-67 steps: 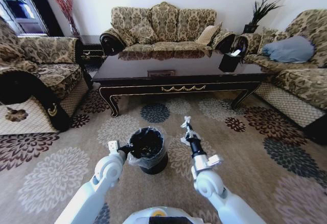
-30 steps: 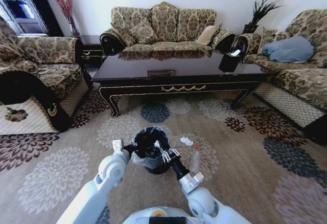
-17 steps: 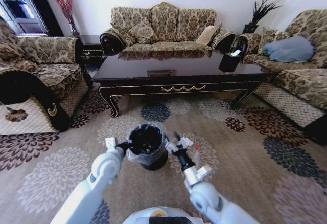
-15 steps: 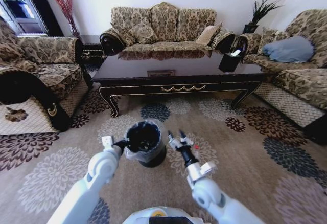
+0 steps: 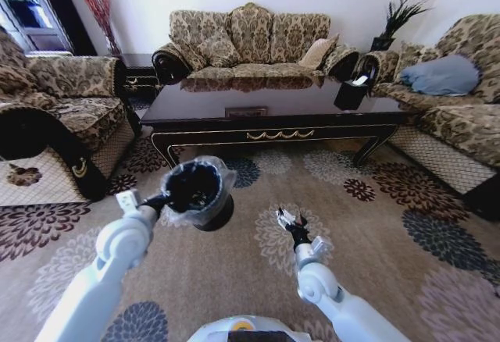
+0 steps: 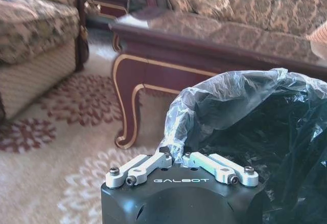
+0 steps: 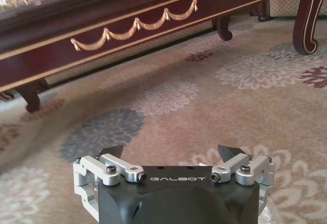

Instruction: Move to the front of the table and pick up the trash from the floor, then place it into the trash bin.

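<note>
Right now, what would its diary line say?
left gripper: shut on trash bin, held above floor | right gripper: open, empty, low before table

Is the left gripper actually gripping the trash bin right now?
Touching. In the left wrist view the left gripper is pinched shut on the bag-lined rim of the trash bin, no gap showing.

Place: you're in a home living room | Evidence: patterned sofas around a low glossy coffee table, flower-medallion carpet, potted plant
</note>
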{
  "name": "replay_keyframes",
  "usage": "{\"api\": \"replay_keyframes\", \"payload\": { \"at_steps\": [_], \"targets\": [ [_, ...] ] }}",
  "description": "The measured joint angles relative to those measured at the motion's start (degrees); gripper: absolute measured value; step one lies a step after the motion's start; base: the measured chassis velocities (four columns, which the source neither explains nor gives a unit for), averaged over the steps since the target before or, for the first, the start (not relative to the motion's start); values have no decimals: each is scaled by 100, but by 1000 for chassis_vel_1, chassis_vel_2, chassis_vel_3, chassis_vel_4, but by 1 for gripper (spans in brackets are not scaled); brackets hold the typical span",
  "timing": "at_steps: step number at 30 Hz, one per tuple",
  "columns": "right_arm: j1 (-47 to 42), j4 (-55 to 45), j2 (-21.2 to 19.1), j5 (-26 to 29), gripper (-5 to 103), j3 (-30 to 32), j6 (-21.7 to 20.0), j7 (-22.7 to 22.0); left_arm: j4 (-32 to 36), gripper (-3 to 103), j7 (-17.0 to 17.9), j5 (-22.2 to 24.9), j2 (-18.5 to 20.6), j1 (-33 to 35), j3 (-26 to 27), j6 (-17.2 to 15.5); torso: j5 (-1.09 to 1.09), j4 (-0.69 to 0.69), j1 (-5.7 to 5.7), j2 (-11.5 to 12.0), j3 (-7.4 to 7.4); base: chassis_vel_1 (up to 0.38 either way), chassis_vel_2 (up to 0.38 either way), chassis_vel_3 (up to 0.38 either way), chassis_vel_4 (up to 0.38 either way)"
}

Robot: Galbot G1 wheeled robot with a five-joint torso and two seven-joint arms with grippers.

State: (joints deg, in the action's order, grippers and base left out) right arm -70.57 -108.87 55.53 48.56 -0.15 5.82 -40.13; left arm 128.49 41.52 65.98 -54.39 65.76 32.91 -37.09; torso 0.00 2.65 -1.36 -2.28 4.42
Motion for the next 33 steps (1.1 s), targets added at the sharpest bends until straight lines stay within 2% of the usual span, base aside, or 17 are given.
{"api": "replay_keyframes", "payload": {
  "at_steps": [2,10,17,22,23,25,33],
  "targets": [
    [270,323,-6,-36,100,-155,-2,44,38,3,-9,86,104,1,204,0,1,-2,0,0,0,0,0,0,0],
    [1204,1427,6,75,100,-777,-157,50,290,3,-3,220,159,165,428,2,0,-1,0,0,0,0,0,0,0],
    [1680,2184,250,381,100,-1047,-216,-188,406,3,2,292,124,191,472,-1,0,0,0,0,0,0,0,0,0],
    [2089,2751,597,634,100,-1211,-673,-738,434,3,7,364,95,94,414,0,1,-2,0,0,0,0,0,0,0],
    [2089,2751,597,634,100,-1211,-673,-738,434,3,7,364,95,94,414,0,1,-2,0,0,0,0,0,0,0],
    [2229,2962,675,767,100,-1265,-965,-971,437,3,7,374,108,45,365,-1,0,-1,-1,0,0,0,0,0,0],
    [2428,3495,716,928,100,-1359,-1435,-1226,468,3,-18,445,172,-75,271,-1,0,0,-1,0,0,0,0,0,0]
  ]
}}
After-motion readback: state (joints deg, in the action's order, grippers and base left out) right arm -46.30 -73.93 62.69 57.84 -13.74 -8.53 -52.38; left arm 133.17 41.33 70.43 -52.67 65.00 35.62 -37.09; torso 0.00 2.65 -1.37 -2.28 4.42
